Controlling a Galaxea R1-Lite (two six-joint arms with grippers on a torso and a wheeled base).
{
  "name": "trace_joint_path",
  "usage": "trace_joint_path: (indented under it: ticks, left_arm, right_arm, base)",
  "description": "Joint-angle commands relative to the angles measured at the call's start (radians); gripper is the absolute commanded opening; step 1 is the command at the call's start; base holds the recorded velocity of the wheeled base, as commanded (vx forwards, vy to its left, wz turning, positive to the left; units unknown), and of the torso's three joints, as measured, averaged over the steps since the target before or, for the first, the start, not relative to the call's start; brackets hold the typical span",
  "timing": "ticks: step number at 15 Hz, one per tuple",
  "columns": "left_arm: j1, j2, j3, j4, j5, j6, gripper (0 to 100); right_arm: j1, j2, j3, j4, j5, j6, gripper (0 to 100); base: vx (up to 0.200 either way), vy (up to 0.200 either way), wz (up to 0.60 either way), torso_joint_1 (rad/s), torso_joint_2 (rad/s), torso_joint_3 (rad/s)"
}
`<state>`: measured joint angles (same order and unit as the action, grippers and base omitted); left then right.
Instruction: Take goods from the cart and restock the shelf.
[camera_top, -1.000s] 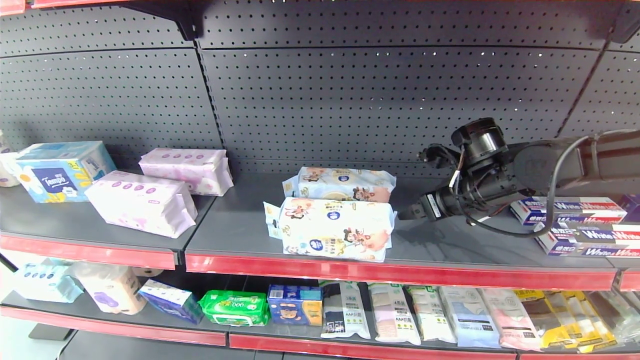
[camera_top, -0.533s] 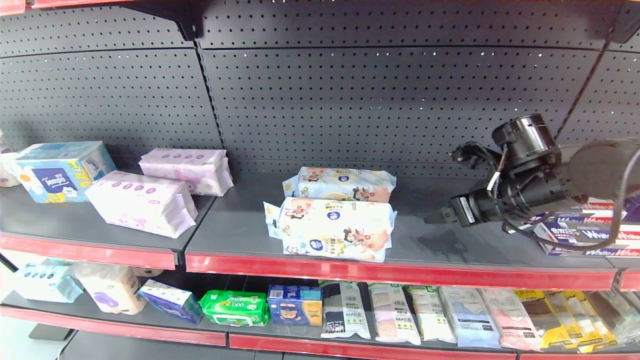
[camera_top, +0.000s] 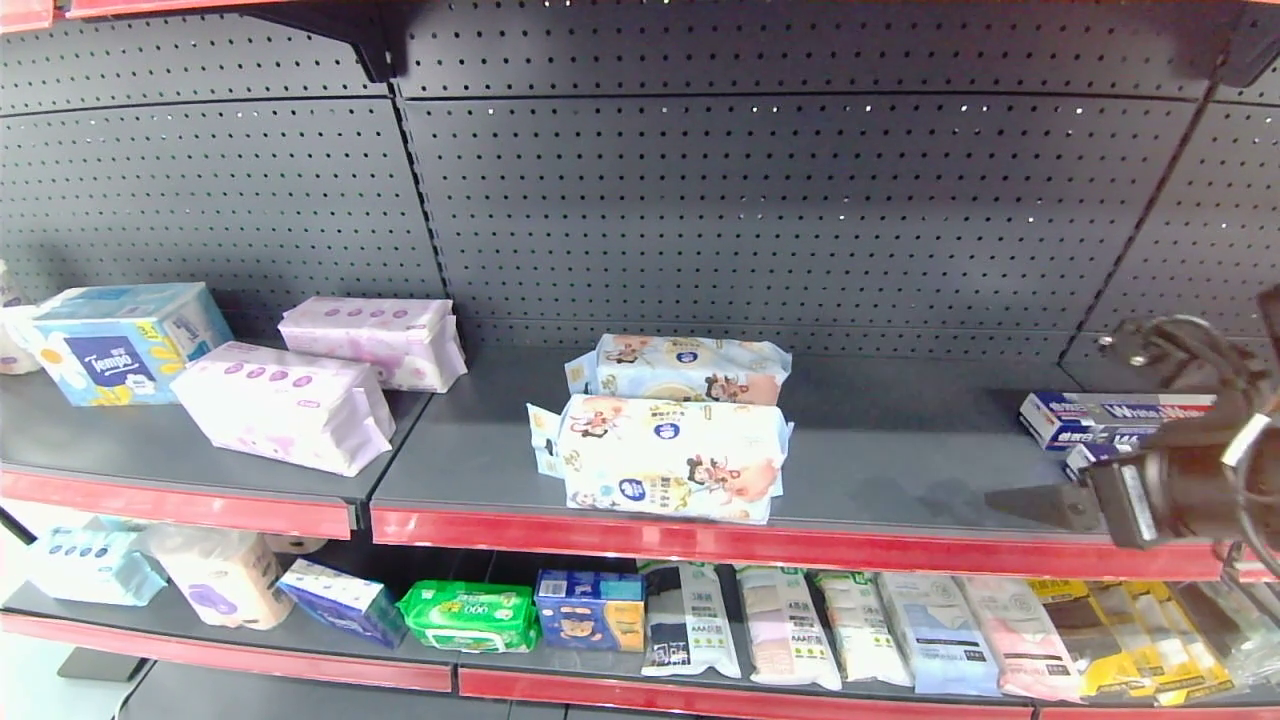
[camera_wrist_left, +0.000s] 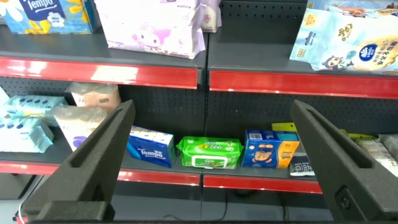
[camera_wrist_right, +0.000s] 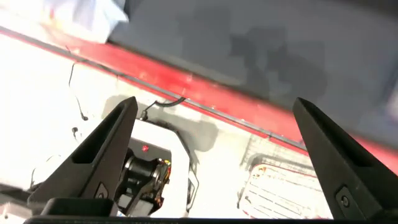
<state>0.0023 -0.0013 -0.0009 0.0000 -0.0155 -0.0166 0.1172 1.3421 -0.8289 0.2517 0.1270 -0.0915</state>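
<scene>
Two cartoon-printed tissue packs sit mid-shelf, one in front (camera_top: 668, 458) and one behind it (camera_top: 690, 368); the front pack (camera_wrist_left: 351, 38) also shows in the left wrist view. My right gripper (camera_top: 1010, 500) hangs at the shelf's red front edge (camera_top: 800, 545), right of the packs and apart from them. It is open (camera_wrist_right: 214, 106) with nothing between its fingers, over that red edge (camera_wrist_right: 205, 93). My left gripper (camera_wrist_left: 212, 106) is open and empty, low in front of the lower shelf. Blue-and-white toothpaste boxes (camera_top: 1110, 415) lie just behind the right gripper.
Pink packs (camera_top: 285, 400) and a blue tissue box (camera_top: 120, 340) fill the shelf's left side. The lower shelf holds green wipes (camera_top: 470, 615), a small blue box (camera_top: 590, 608) and several flat packets (camera_top: 900, 630). Bare shelf (camera_top: 900, 440) lies between the cartoon packs and the toothpaste.
My right arm has drawn back from beside the cartoon packs, moving right and up to the shelf's front edge. The goods have stayed put.
</scene>
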Motion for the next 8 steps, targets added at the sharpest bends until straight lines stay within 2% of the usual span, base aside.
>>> trace_joint_path:
  ticks: [1,5,8]
  left_arm:
    - [0.001,0.001,0.001,0.0,0.0,0.0,100]
    - [0.001,0.001,0.001,0.0,0.0,0.0,100]
    - [0.001,0.001,0.001,0.0,0.0,-0.002,100]
  right_arm:
    - [-0.088,-0.297,0.172,0.001,0.0,-0.019,100]
    - [-0.214,-0.5,0.266,0.012,-0.007,-0.039,100]
    - [-0.205,-0.572,0.312,0.014,-0.018,-0.037,100]
  base:
    - [0.0,0.0,0.0,0.0,0.0,0.0]
    - [0.0,0.0,0.0,0.0,0.0,0.0]
    - [0.0,0.0,0.0,0.0,0.0,0.0]
